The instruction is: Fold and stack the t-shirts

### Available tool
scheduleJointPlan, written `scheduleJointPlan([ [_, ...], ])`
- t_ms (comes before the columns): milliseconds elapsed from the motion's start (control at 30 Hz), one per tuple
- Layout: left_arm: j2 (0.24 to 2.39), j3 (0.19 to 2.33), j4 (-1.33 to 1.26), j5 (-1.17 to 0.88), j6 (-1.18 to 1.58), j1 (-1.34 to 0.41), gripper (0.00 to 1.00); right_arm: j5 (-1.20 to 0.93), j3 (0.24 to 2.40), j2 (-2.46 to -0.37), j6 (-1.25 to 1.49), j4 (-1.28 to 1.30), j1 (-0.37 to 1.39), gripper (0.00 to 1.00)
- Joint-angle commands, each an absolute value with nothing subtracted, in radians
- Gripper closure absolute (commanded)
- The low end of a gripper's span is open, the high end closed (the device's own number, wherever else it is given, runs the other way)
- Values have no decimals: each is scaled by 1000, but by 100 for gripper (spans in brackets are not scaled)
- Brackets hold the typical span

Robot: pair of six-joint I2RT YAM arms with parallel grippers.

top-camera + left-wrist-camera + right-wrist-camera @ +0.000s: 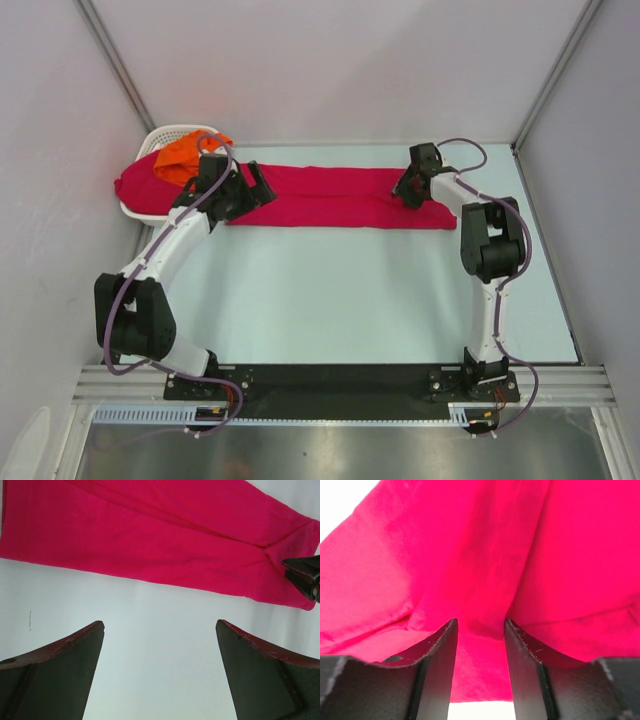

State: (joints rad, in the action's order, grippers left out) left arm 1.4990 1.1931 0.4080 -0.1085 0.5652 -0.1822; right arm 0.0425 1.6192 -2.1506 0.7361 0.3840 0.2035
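Right wrist view: right end effector [480, 625] half-closed around the crimson t-shirt [470, 555], grip unclear; pinch all layers before you lift; left end effector [160, 624] hangs wide open.

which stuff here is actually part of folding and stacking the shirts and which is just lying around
Part of the job:
crimson-pink t-shirt, laid out as a long strip on the table
orange t-shirt and another crimson one, bunched in the white basket

Just lying about:
white basket, at the far left corner, only holding the orange t-shirt and a crimson one
table, only the work surface
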Motion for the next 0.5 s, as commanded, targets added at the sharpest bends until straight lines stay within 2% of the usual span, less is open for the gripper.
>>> scheduleJointPlan([
  [0,1496,1247,399,-126,548,-166,0,69,1690,-2178,721,370,204,54],
  [233,1494,1252,402,-135,548,-150,0,69,1729,-2210,706,396,202,62],
  [267,1490,1252,403,-133,549,-147,0,69,1729,-2210,701,394,204,66],
  [300,1488,1250,402,-132,549,-146,0,68,1732,-2215,695,394,204,77],
  [367,1483,1246,405,-130,551,-143,0,57,1739,-2220,686,391,204,88],
  [400,1482,1246,405,-129,551,-141,0,52,1750,-2224,684,390,204,98],
  [467,1477,1241,405,-132,551,-138,0,48,1766,-2230,673,388,206,100],
])
